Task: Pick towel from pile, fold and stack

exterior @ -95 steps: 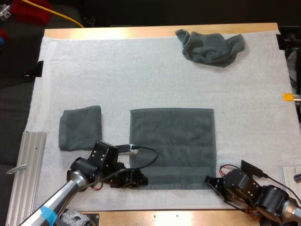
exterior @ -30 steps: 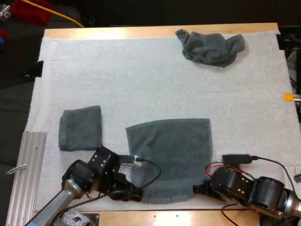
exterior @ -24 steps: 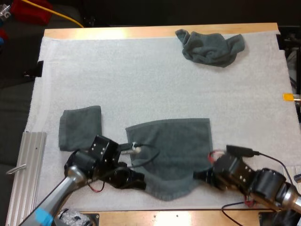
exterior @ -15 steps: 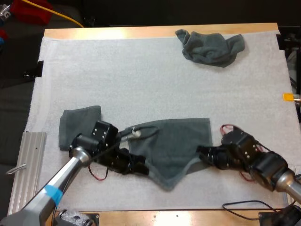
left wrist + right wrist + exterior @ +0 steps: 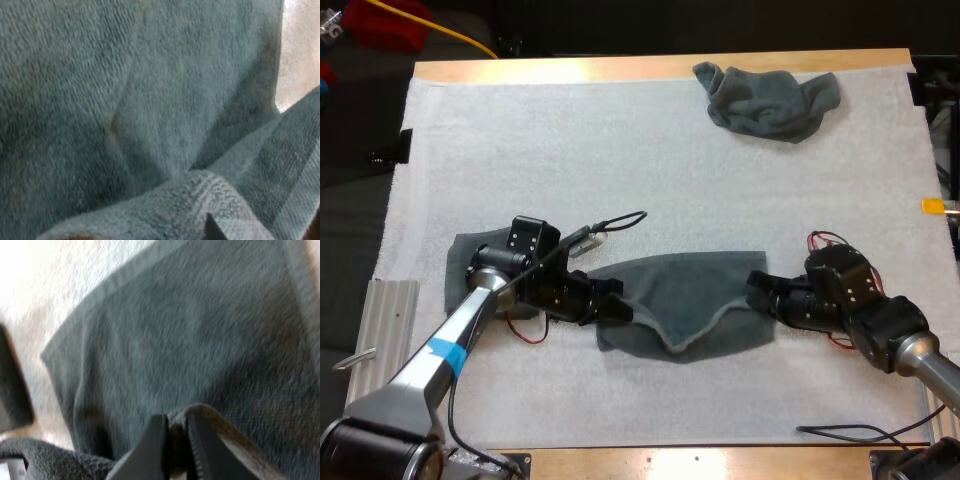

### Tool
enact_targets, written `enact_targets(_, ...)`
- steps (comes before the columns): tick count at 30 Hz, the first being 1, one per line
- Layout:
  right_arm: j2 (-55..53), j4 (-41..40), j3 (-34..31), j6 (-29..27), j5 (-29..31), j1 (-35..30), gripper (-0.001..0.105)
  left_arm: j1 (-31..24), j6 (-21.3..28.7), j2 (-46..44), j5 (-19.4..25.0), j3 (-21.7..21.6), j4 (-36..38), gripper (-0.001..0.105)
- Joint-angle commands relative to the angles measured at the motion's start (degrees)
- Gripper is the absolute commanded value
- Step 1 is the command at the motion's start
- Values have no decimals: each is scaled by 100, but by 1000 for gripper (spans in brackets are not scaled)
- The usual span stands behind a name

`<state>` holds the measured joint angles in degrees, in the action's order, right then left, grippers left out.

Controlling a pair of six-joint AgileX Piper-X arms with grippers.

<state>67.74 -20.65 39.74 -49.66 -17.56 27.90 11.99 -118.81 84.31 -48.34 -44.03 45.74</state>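
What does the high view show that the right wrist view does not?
The high view adds the crumpled towel at the far side and the folded towel at the left. The right wrist view adds a close look at my right gripper: its fingers press on a fold of towel edge from both sides. Both share the half-folded towel and the white mat.

left end effector (image 5: pixel 617 310) clamped, right (image 5: pixel 756 284) likewise
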Motion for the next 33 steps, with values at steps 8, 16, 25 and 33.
enact_targets(8,224,465,39,-61,12,-393,1,-58,40,165,261,-222,-282,6)
enact_targets(16,658,758,44,-62,-77,-438,1,-68,40,165,746,-222,-333,6)
enact_targets(25,790,1106,44,-52,256,-438,1,-68,312,175,1271,-222,-378,6)
enact_targets(33,790,1170,44,-66,407,-438,1,-68,375,201,1380,-222,-505,23)
